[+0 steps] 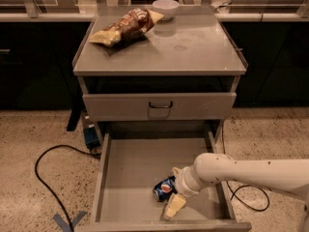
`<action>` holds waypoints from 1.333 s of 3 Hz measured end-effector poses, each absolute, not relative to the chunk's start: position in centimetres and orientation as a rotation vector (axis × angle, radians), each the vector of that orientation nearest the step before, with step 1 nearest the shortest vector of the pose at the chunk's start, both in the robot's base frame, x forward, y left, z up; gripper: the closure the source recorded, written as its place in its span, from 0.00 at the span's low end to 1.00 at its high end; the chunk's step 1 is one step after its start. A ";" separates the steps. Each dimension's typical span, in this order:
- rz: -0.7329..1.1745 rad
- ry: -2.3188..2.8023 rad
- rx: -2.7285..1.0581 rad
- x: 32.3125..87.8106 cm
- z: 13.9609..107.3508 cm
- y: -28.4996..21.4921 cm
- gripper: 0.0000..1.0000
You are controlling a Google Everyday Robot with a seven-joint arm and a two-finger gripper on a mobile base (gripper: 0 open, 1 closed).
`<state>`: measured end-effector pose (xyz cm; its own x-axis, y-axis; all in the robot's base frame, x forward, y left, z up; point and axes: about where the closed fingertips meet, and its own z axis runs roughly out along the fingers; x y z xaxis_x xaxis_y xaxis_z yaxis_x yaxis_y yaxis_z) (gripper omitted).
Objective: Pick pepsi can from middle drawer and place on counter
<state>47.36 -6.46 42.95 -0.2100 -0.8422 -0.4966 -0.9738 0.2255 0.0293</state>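
Eyes on the middle drawer (130, 168): it is pulled right out below the cabinet, a wide shallow grey tray with a plain floor and low walls. The pepsi can (163, 189) lies on its side on that floor, around six o'clock from the drawer's centre, close to the front lip. It is small and blue, the round red, white and blue logo faces up at me, and a silver end points toward eight o'clock. My white arm (251, 170) reaches in from four o'clock, over the drawer's right wall. The gripper (172, 193) sits right at the can's right end, pincer spread wide. One pale finger (175, 206) slants down past the can toward six o'clock, and the other shows as a small nub at the can's one o'clock. I cannot tell whether either one is touching the can. Up on the counter (193, 52), a yellow-brown snack bag (126, 28) lies at ten o'clock and a white bowl (165, 7) sits at twelve o'clock on the back edge. The upper drawer front (159, 105) with its dark loop handle is closed.
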 end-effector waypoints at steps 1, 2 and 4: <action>0.470 2.132 -1.667 47.8 42.7 -6.4 0.00; 0.463 2.136 -1.617 50.2 41.7 -6.0 0.00; 0.517 2.160 -1.605 52.2 38.9 -5.4 0.00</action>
<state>52.23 -5.40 38.94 -0.2619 -0.8129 -0.5202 -0.9604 0.2728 0.0572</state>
